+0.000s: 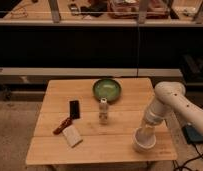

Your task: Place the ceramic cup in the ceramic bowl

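One weak pt: hand [146, 131] closed, seemingly on rim of ceramic cup [143, 145]; cup sits on table [105, 147] nr front-right corner. Thin rim pinch could slip: cup tilts, drops off edge. Route to ceramic bowl [107, 91] passes nr bottle [103, 111]; may knock it.

Light wooden plank table [95, 150] standing mid-room on speckled grey floor [15, 125]. Dark panel [70, 47] running across behind it, pale horizontal rail [55, 71] crossing along its foot. Above, wooden counter [35, 15] carrying blurred clutter, grey posts [55, 10] rising from it. Dim warm light falling over everything. Dark cable [192, 161] lying on floor, lower right.
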Tool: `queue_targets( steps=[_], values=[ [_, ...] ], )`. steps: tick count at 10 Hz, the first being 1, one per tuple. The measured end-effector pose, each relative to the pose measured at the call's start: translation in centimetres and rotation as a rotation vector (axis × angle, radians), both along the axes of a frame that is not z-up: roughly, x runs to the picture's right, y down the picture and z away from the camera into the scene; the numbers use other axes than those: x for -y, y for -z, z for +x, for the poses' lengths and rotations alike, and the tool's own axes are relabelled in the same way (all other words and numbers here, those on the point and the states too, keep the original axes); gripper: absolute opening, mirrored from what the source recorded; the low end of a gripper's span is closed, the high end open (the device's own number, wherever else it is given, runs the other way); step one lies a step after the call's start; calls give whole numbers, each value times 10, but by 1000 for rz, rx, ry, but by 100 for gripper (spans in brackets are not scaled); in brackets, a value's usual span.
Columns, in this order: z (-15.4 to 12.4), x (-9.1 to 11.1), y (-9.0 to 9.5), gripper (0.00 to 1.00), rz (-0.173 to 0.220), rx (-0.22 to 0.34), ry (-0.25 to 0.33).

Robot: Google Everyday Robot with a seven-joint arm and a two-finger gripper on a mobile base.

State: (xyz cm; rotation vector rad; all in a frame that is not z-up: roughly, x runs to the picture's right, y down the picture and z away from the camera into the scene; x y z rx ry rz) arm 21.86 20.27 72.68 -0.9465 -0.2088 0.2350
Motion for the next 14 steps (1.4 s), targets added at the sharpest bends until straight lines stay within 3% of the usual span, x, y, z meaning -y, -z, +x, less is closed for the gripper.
queue_targets(
  steps=[2, 3, 6, 7, 8, 9, 10, 14],
  values=[
    [-8, 25, -8, 0, -12, -18, -9],
    [-15, 48, -16, 0, 4, -36, -15],
    [-29, 112, -49, 0, 97, -106, -16],
    [-28, 142, -67, 0, 146, -151, -38],
    [-26, 159, -75, 0, 168, -184, -56],
    [-24, 173, -82, 0, 183, -213, -89],
    [-24, 189, -89, 0, 181, -245, -171],
    [-40, 229, -96, 0, 176, -266, -316]
  ],
)
